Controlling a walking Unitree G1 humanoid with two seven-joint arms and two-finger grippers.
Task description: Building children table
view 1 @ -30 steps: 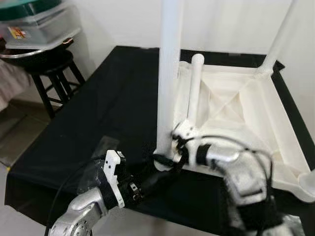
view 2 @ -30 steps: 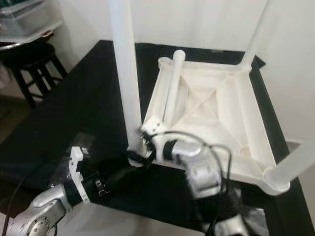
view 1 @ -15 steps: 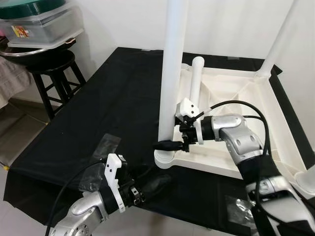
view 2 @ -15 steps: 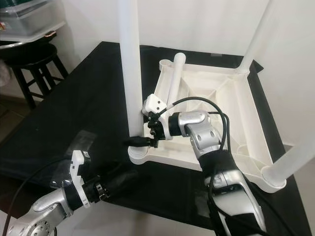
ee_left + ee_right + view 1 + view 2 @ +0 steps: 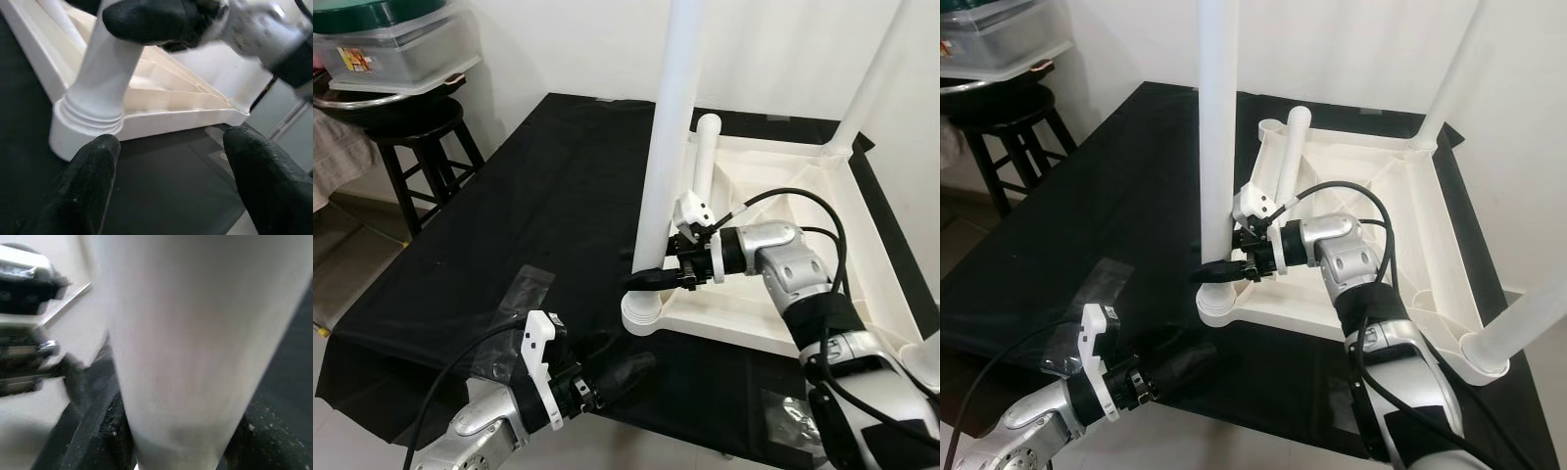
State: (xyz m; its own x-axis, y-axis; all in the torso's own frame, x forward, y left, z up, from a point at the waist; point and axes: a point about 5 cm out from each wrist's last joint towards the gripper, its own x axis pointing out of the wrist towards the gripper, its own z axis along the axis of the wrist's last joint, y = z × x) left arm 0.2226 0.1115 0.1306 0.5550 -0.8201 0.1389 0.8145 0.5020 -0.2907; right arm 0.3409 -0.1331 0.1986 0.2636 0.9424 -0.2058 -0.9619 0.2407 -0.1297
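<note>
Children's table top [image 5: 783,211] lies upside down on the black-draped surface [image 5: 538,196], white legs rising from its corners. My right claw [image 5: 651,278] is clamped low on the near leg [image 5: 666,147], just above its corner socket [image 5: 641,313]. My left claw [image 5: 166,161] hovers spread wide, nearby. Stiff, light, smooth plastic, I judge: slippery, best gripped low.
</note>
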